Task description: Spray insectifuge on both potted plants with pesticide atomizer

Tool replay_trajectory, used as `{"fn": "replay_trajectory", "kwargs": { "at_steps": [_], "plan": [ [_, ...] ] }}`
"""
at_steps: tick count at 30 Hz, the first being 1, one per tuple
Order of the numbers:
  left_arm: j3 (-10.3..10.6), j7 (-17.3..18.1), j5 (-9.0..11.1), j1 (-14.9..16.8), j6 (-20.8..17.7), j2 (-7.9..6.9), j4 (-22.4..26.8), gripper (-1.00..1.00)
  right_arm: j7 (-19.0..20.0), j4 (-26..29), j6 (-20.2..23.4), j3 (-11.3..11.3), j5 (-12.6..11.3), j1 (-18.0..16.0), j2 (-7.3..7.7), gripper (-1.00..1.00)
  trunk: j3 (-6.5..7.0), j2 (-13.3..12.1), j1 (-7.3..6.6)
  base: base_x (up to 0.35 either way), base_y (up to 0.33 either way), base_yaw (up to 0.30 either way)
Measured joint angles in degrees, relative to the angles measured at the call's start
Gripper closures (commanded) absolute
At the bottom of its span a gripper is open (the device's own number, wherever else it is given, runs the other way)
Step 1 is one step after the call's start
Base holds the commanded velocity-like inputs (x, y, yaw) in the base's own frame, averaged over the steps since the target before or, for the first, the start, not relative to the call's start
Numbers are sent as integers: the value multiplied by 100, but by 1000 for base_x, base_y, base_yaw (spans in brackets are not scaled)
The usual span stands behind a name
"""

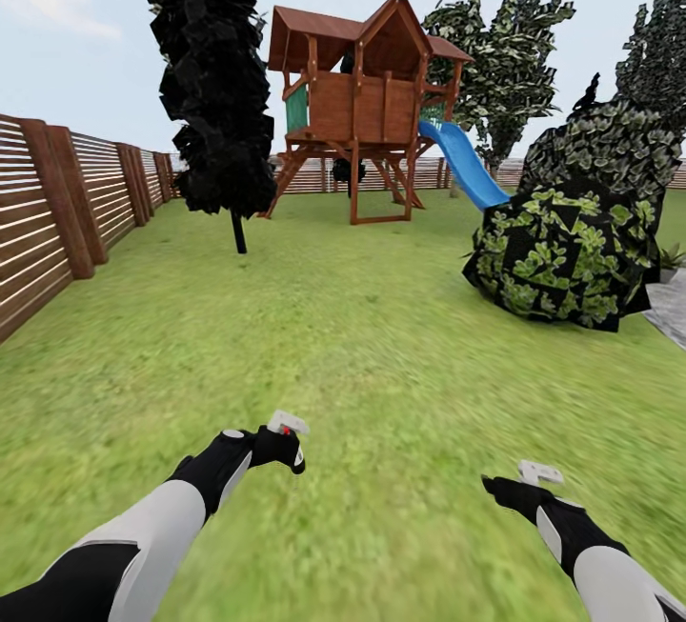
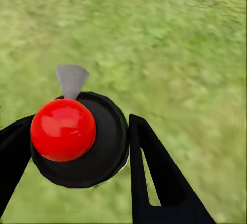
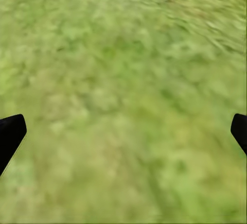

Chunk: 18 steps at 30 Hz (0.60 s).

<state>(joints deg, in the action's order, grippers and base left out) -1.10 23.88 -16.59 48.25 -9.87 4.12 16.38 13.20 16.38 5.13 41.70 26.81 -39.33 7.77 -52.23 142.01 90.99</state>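
Here, atomizer [image 2: 77,141] body hidden in gripping left hand [image 2: 77,157]; right hand [image 3: 123,131] spread.

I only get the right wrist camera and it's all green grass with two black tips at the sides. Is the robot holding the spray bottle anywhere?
Observer: Yes. The left gripper is shut on the spray bottle; its black head with a red dot sits between the fingers.
Operator: So where are we? Any flowers?
Observer: On a lawn. Ahead stands a wooden playhouse with a blue slide.
Operator: Anything close to my side?
Observer: A big leafy bush sits ahead on the right, with a few pointed leaves peeking out behind it.
Operator: And my hand?
Observer: The right gripper is open and empty over the grass.
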Motion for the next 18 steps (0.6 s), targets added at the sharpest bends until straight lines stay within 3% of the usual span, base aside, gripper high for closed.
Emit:
{"fn": "replay_trajectory", "kwargs": {
  "at_steps": [6,12,18],
  "plan": [
    [-1,0,0,2,0,0,0,100,0,1,-1,0,0,0,0,-100,0,0,0,336,0,-4],
    [0,0,-1,1,1,1,-1,100,1,1,-1,0,0,0,1,-100,0,0,0,336,0,-168],
    [0,0,0,1,0,0,0,100,0,-1,-1,0,0,0,0,-100,0,0,0,336,0,-38]
  ]
}}
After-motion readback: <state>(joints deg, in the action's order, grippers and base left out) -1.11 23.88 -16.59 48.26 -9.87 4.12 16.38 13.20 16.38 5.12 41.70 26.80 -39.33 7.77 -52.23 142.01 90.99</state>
